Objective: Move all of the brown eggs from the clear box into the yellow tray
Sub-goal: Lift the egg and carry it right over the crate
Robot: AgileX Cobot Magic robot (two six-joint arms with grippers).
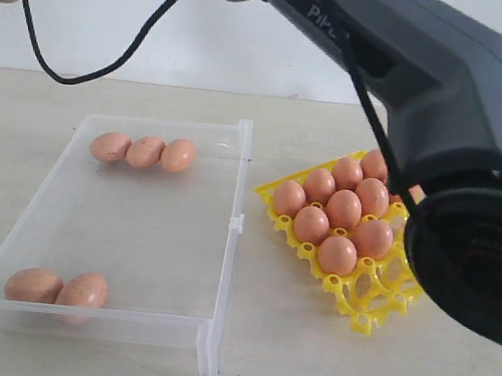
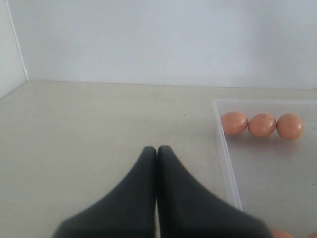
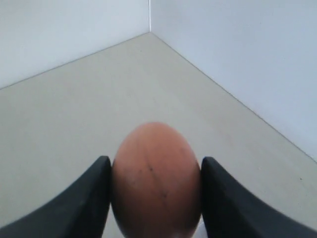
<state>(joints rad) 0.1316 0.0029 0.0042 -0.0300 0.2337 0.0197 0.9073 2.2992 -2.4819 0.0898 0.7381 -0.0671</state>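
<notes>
Now five brown eggs (image 1: 145, 151) lie in the clear box (image 1: 230, 240), three touching in a row at its 11 o'clock corner and two at its 7 o'clock corner. About nine more fill cups of the yellow tray (image 1: 373, 313), just beside the box at its 3 o'clock side. One further egg (image 3: 156, 148) is pinched in the right gripper (image 3: 156, 171), its jaws parted by the egg's width, while the left gripper (image 2: 157, 154), over the table (image 1: 303, 366) off the box's 9 o'clock wall, has its jaws pressed together on nothing.

White letters "PIPE", partly cut off, stand on the dark arm (image 1: 445, 74)
</notes>
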